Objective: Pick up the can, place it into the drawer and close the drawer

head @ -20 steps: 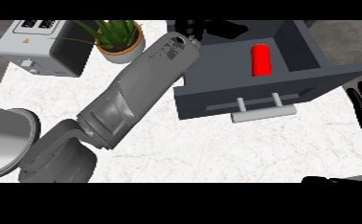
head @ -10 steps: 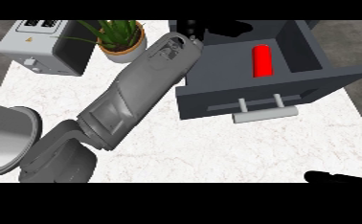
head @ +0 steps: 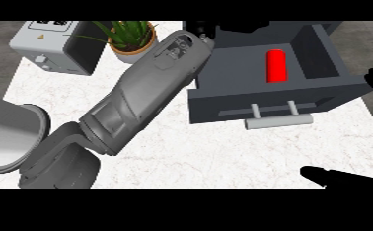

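Left hand (head: 218,26), black, lies at the upper rim of the open drawer (head: 218,99), at the end of the grey left forearm (head: 142,94) that runs diagonally across the white marbled counter (head: 189,151); only a dark part of it shows, so whether its fingers are straight or curled cannot be told, and it has hold of nothing visible. Right hand (head: 331,176) shows only as dark fingers at the lower right edge, extended and holding nothing, well apart from the drawer. Red can (head: 275,66) lies on its side inside the drawer's compartment, toward the right wall, touched by neither hand, so the placing step appears complete. Drawer front stands pulled out, its pale bar handle (head: 278,121) facing the robot, which suggests that closing is the step remaining; a push on the front or handle would probably serve. Toaster (head: 55,45) and potted plant (head: 131,36) stand at upper left, and a grey rounded vessel (head: 18,136) sits at the left edge
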